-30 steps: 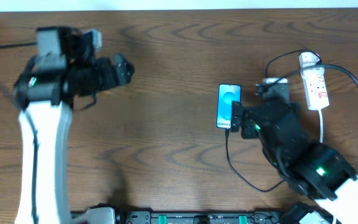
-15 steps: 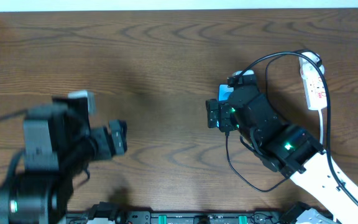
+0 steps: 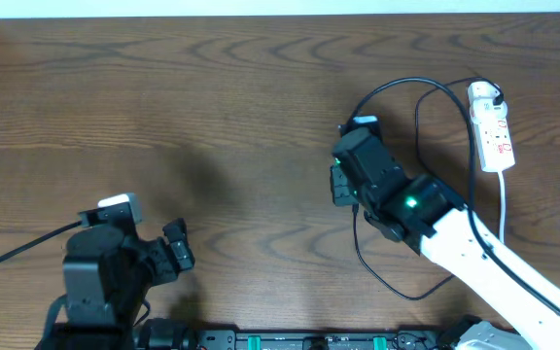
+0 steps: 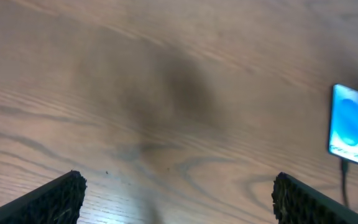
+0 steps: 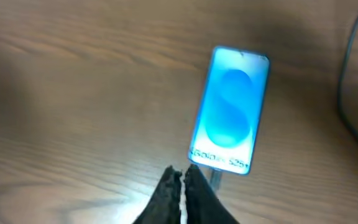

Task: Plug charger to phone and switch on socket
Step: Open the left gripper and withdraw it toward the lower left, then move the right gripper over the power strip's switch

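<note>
The brown wooden worktop (image 3: 261,87) carries everything. The right arm (image 3: 474,243) reaches in from the near right corner towards the middle of the right half and covers the phone in the overhead view. The left arm (image 3: 95,282) sits low by the near edge, close to the near left corner. Its claw (image 3: 178,246) is spread wide over bare wood, and in the left wrist view a dark pad shows at each lower corner with nothing between them.

The socket (image 3: 494,131), a narrow white strip with red markings, lies near the far right corner. A white plug (image 3: 482,94) sits in the end nearest the far edge.

The phone (image 5: 232,118) lies flat in the right half, roughly midway between the far and near edges, with its blue screen lit and facing up. The right claw (image 5: 183,171) hangs just beside the phone's short near end. Its two tips are pressed together on nothing.

The charger (image 3: 402,82) arcs as a thin black cable from the plug towards the far edge and back down behind the right arm. A small grey connector (image 5: 215,178) touches the phone's short end. It is too blurred to tell whether it is fully seated.
</note>
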